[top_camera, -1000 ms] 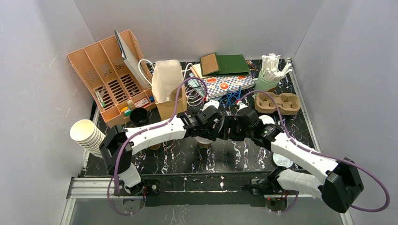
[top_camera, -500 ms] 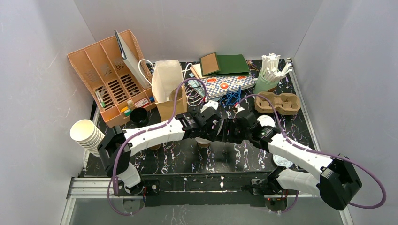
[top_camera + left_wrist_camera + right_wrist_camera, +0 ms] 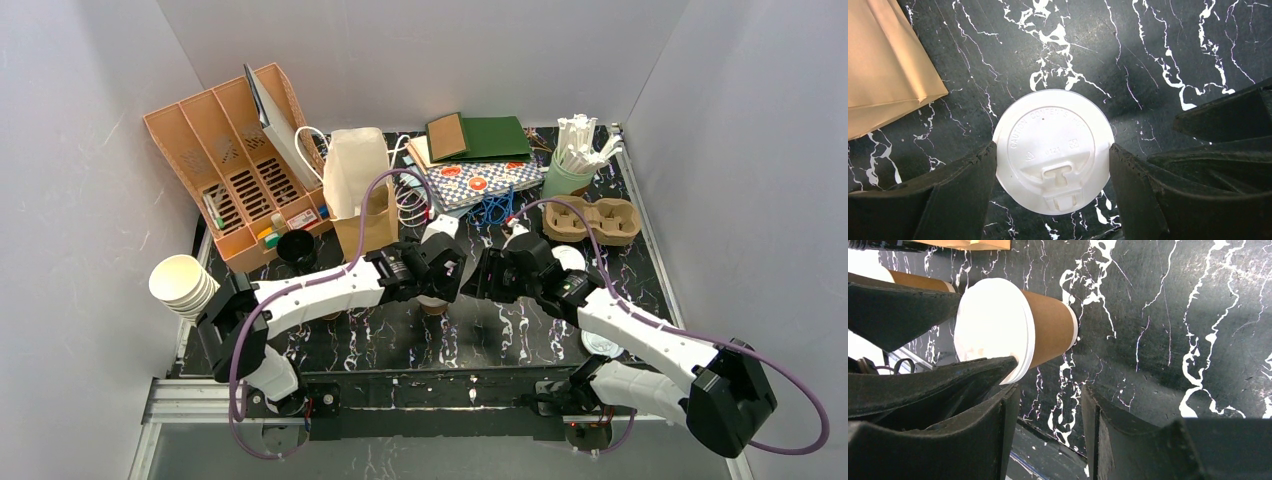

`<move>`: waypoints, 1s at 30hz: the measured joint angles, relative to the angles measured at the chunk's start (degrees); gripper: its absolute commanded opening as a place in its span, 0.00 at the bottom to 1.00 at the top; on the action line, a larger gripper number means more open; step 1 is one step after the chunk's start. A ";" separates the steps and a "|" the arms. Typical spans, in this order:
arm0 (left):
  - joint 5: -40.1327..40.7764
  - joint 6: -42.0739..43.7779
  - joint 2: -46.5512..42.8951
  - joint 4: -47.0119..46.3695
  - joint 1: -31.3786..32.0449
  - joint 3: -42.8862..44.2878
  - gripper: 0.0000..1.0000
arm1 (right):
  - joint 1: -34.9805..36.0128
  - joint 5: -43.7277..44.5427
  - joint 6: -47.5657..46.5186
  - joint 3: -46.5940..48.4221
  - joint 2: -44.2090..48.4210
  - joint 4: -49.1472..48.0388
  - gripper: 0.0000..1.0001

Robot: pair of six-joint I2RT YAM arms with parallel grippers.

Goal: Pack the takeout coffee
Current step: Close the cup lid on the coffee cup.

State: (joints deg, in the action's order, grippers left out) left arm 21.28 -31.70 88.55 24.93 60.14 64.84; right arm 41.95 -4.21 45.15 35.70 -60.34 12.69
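Note:
A takeout coffee (image 3: 1048, 327), a tan-brown paper cup with a white lid (image 3: 1048, 135), stands upright on the black marbled table (image 3: 400, 340). In the top view it shows just below my left gripper (image 3: 440, 272) as a brown cup (image 3: 432, 304). My left gripper (image 3: 1052, 151) is shut on it, a black finger (image 3: 973, 185) pressed to each side of the lid's rim. My right gripper (image 3: 1048, 395) hovers just to the right of the cup, open, with only table between its fingers. A second tan cup (image 3: 918, 280) shows partly behind the left finger.
A brown paper bag (image 3: 365, 225) stands just behind the cup. At the back right are a pulp cup carrier (image 3: 590, 220) and a green cup of stirrers (image 3: 572, 165). Loose white lids (image 3: 603, 342) lie at the right. A black cup (image 3: 296, 247), an organizer (image 3: 235, 165) and stacked cream cups (image 3: 185, 288) are left.
The left arm's elbow has swung left while its gripper stays at the cup. The right gripper has hardly moved, but its jaws have narrowed somewhat.

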 measured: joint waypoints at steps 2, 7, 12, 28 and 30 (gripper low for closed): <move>0.57 -0.24 -0.20 -0.57 0.00 -0.39 0.51 | -0.07 0.20 0.07 0.00 0.63 0.00 0.56; 0.98 -0.50 0.13 -0.35 0.00 0.07 0.50 | -0.24 0.50 0.13 0.00 0.72 0.42 0.56; -0.28 -0.44 -1.40 -2.36 -0.13 -1.86 0.50 | -0.33 1.07 0.11 0.00 0.76 0.90 0.56; -2.82 0.22 -0.50 1.77 -0.76 1.27 0.59 | -0.50 3.15 -1.11 0.72 2.19 4.55 0.57; -3.50 0.44 -0.13 3.41 -0.76 2.16 0.58 | -0.59 3.87 -1.62 1.38 2.36 5.22 0.57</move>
State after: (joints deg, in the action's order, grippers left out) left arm 17.78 -31.27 88.42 28.34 59.37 67.00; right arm 41.36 -0.34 43.53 37.08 -57.98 17.91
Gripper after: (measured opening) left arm 0.741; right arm 0.565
